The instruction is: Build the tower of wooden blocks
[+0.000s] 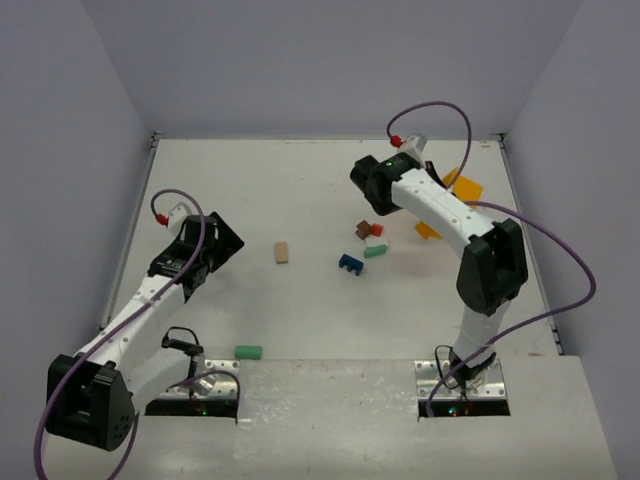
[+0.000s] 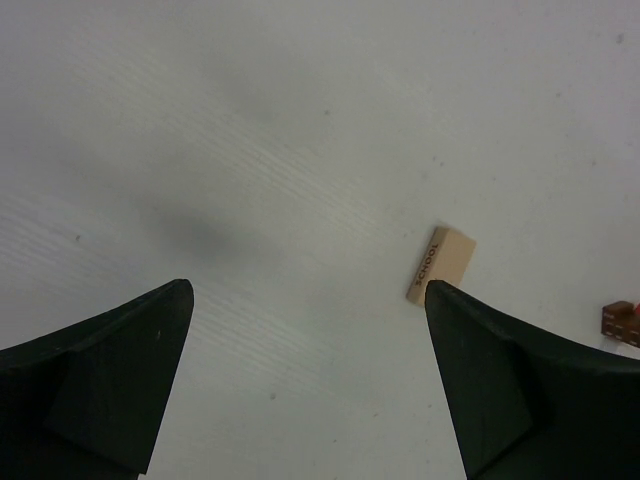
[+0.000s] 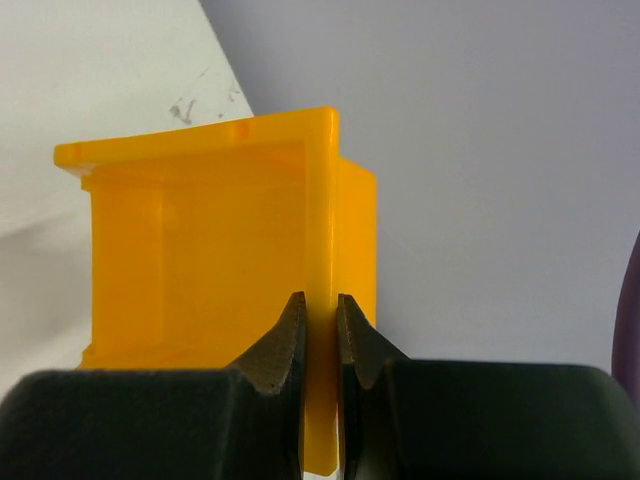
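The wood blocks lie loose and unstacked on the white table; no tower shows. A tan block (image 1: 282, 252) (image 2: 440, 262) lies mid-table. To its right lie a blue block (image 1: 350, 263), a green block (image 1: 376, 250), a red block (image 1: 377, 229) and a brown block (image 1: 363, 231) (image 2: 620, 320). Another green block (image 1: 248, 352) rests near the front edge. My left gripper (image 1: 228, 243) (image 2: 306, 290) hangs open and empty, left of the tan block. My right gripper (image 1: 440, 178) (image 3: 320, 310) is shut on a wall of the yellow bin (image 3: 200, 250) (image 1: 464, 186).
The right arm's forearm (image 1: 440, 210) crosses over the yellow bin at the back right. Grey walls enclose the table on the left, back and right. Purple cables loop from both arms.
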`<state>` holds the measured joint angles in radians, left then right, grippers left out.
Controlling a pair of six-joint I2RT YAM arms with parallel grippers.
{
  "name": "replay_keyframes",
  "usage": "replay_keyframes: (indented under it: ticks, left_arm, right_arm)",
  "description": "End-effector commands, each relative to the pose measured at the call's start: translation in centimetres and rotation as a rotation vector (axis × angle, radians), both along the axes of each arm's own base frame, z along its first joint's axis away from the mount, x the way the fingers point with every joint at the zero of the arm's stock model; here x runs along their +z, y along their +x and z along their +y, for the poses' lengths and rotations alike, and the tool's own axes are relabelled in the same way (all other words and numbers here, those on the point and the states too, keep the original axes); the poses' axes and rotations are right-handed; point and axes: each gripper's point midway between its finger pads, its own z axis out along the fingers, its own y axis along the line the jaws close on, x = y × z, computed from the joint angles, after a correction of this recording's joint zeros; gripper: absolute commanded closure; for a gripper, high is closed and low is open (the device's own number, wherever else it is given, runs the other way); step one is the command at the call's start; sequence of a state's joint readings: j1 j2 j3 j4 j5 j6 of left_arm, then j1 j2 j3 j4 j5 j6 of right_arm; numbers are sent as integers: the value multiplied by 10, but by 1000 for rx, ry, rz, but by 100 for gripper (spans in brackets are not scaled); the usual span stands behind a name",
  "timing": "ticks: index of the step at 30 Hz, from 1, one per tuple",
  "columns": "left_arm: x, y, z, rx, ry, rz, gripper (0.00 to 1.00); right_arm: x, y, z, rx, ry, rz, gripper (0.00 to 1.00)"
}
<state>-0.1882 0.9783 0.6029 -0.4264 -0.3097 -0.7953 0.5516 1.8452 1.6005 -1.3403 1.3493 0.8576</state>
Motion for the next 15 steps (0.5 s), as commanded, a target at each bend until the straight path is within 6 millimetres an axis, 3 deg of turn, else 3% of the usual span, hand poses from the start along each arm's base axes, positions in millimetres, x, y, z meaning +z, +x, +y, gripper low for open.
replay_keyframes:
  ticks: [1,2,4,5,6,7,10,15]
  left_arm:
    - [-3,-35,15,69,34,89,0]
    - [-7,-41,12,49,25,109,0]
    - [-13,-48,5,18,9,139,0]
    - [-12,-49,-3,-13,-5,145,0]
    - [-11,-49,-7,-32,-11,152,0]
    - [-12,-50,-8,-36,-9,158,0]
    - [-19,-62,-5,4,14,261,0]
    - [-40,-78,-12,19,-30,366,0]
  right_arm:
    - [17,6,-15,21,72,-10,100]
    - [7,14,-12,90,172,-3,100]
    - [-18,54,34,404,508,-37,100]
    - [-34,52,35,447,606,-35,100]
    - [-24,55,47,516,698,-89,100]
    - [-33,52,56,543,746,-64,100]
    - [-25,61,50,526,765,-125,100]
    - [-37,90,36,460,964,-203,100]
